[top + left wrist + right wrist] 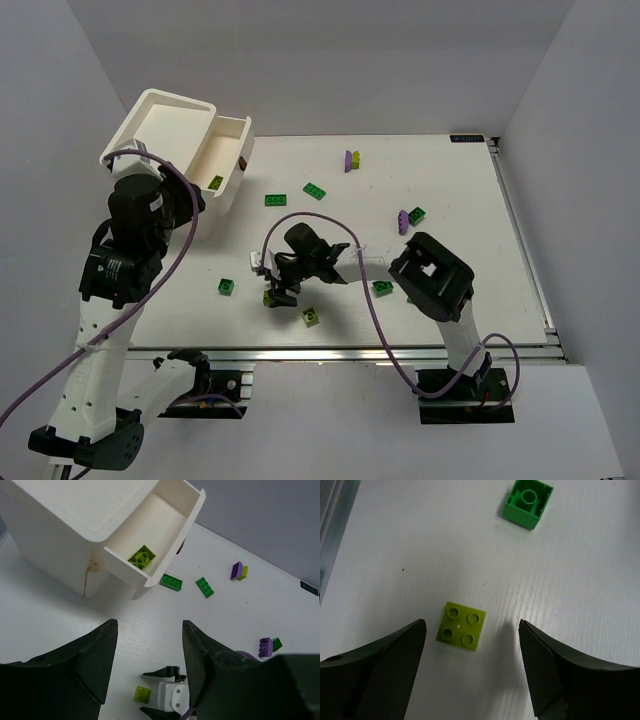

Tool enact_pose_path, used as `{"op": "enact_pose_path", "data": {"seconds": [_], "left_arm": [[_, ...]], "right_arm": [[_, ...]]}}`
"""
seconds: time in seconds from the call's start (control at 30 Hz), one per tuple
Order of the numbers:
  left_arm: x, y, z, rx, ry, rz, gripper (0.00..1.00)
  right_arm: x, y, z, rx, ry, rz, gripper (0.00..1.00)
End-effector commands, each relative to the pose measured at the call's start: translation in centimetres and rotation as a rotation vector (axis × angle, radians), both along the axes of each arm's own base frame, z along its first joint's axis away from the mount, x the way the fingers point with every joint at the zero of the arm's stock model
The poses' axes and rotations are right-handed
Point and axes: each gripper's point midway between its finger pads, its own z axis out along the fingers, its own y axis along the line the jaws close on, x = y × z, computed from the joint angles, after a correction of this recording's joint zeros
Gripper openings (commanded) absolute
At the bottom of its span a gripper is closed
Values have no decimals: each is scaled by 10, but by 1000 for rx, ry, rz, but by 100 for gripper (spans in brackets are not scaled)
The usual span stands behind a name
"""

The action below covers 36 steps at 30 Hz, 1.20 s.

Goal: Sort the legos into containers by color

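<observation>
Hovering wide open and empty, my right gripper (471, 630) is over a yellow-green lego (461, 626). My left gripper (149, 630) gapes empty near the containers (50, 545).

White table (450, 200): scattered legos (315, 190), containers (238, 172).

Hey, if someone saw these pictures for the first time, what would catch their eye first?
Probably the right fingers, open over a square yellow-green brick near the front edge of the table. Next, the white containers at the far left corner, a second yellow-green brick already lying in the lower tray. Dark green bricks and purple bricks dot the surface between.
</observation>
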Motion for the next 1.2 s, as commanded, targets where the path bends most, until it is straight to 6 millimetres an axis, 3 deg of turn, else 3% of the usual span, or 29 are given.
{"op": "enact_pose_path", "data": {"seconds": [0.0,0.2,0.33,0.4,0.43,0.5,0.53,0.57,0.67,0.7,0.8,0.83,0.87,0.93,0.97,1.07,1.17], "left_arm": [[-8,5,-11,7,42,19,64],[-13,7,-16,22,57,15,65],[-17,4,-18,11,58,0,66],[-20,1,-18,1,51,-20,65],[-20,0,-17,-2,44,-28,65],[-22,-8,-18,-11,35,-79,63],[-26,-11,-7,-2,-20,-110,62],[-28,-16,-8,-1,-30,-145,61],[-40,-23,1,-17,-85,-201,59],[-42,-23,-2,-19,-82,-205,59],[-51,-22,-7,-32,-74,-196,59],[-52,-20,-7,-37,-80,-186,60],[-54,-19,-6,-42,-90,-182,60],[-56,-17,-5,-46,-102,-172,61],[-55,-16,-4,-47,-109,-164,61],[-55,-15,-3,-44,-112,-162,62],[-54,-15,-3,-39,-109,-163,63]], "right_arm": [[8,21,6,19,-4,-71,79],[4,18,-13,-53,-12,-101,64],[10,8,-15,-97,-14,-130,38],[15,2,-3,-93,-24,-141,29],[16,2,5,-80,-19,-144,17],[26,3,40,-10,-15,-151,0],[30,5,55,19,-7,-158,0],[37,15,94,88,4,-179,0],[68,23,159,195,17,-267,0],[79,33,198,269,12,-294,0],[113,45,253,391,-22,-403,0],[122,47,265,422,-31,-430,0],[134,52,259,417,-31,-478,0],[149,60,285,487,-29,-543,0],[159,66,279,486,-15,-578,0],[170,77,310,609,-22,-610,0],[177,85,321,726,-54,-625,0]]}}
